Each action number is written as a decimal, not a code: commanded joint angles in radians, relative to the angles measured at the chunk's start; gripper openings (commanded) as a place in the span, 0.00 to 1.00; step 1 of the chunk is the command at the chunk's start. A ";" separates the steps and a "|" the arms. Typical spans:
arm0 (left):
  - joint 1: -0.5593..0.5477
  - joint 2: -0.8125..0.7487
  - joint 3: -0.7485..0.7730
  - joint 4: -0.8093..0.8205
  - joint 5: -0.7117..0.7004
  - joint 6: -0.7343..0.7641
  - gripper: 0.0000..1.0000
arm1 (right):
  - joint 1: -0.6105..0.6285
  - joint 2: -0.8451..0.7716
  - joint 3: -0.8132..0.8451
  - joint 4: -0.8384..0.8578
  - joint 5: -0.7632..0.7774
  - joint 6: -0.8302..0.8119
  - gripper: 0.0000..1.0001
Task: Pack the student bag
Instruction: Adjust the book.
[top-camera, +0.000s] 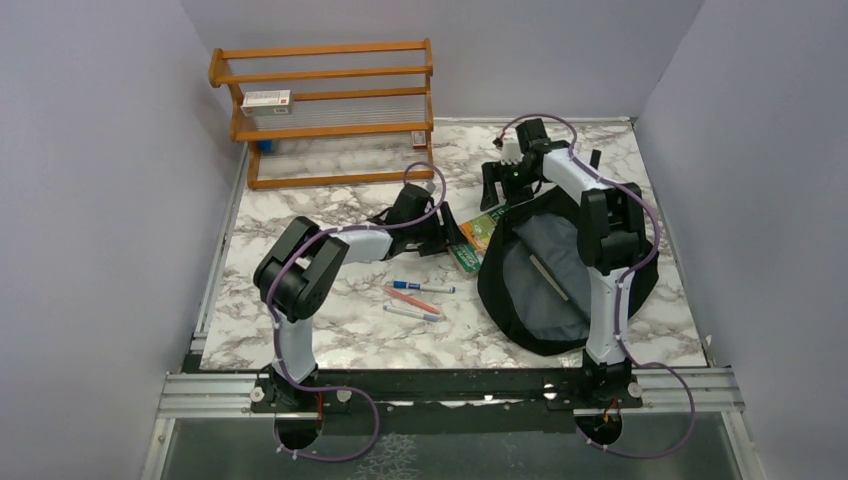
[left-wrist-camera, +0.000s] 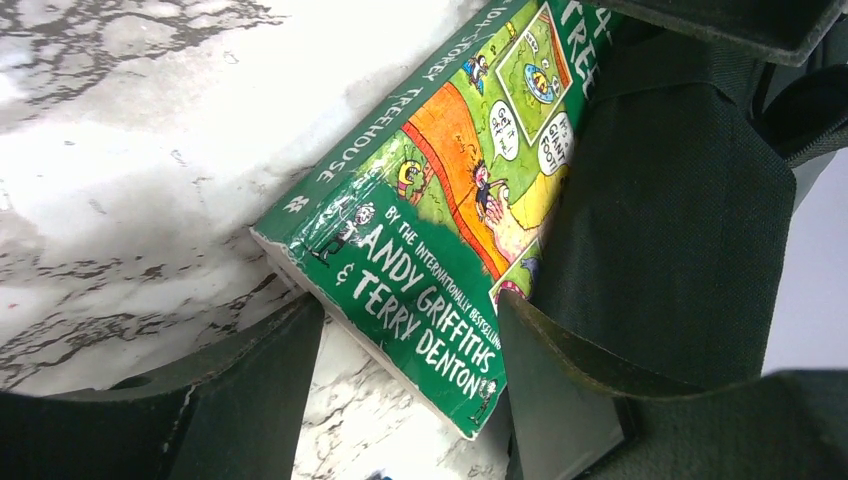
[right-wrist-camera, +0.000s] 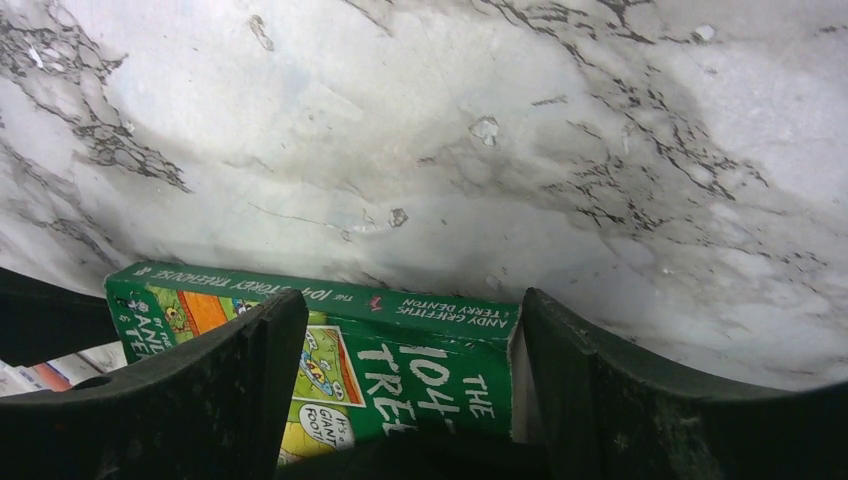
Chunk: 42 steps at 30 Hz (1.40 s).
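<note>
A large black backpack (top-camera: 520, 290) lies on the right half of the tabletop, reaching close to the near edge. It is soft and rounded, and its mouth gapes to show a grey lining. The tabletop (top-camera: 330, 340) is white marble pattern with grey veins, with plain pale lilac-grey walls on the left, right and far sides. Two black-and-white arms rise from the near edge, the left arm (top-camera: 300, 270) and the right arm (top-camera: 605, 230). Three pens (top-camera: 415, 298) lie loose near the middle of the tabletop, left of the backpack. One green paperback book (top-camera: 478, 232) rests at the backpack's far left rim, partly covered by the black fabric. The left gripper (left-wrist-camera: 410, 300) has its fingers at the book's near corner; whether they pinch it cannot be told. The right gripper (right-wrist-camera: 410, 300) hangs over the book's other end, fingers closed on it. One wooden rack (top-camera: 330, 110) stands in the far left corner, with one small white box (top-camera: 266, 98) on a shelf.
</note>
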 joint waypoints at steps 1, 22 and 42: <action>0.055 0.033 0.004 -0.024 -0.038 0.032 0.67 | 0.108 0.028 0.025 -0.041 -0.208 0.093 0.81; 0.295 0.098 0.224 -0.256 -0.046 0.180 0.67 | 0.240 0.029 -0.013 0.074 -0.240 0.167 0.81; 0.344 -0.238 0.086 -0.380 -0.184 0.230 0.73 | 0.239 -0.180 -0.289 0.452 -0.002 0.168 0.87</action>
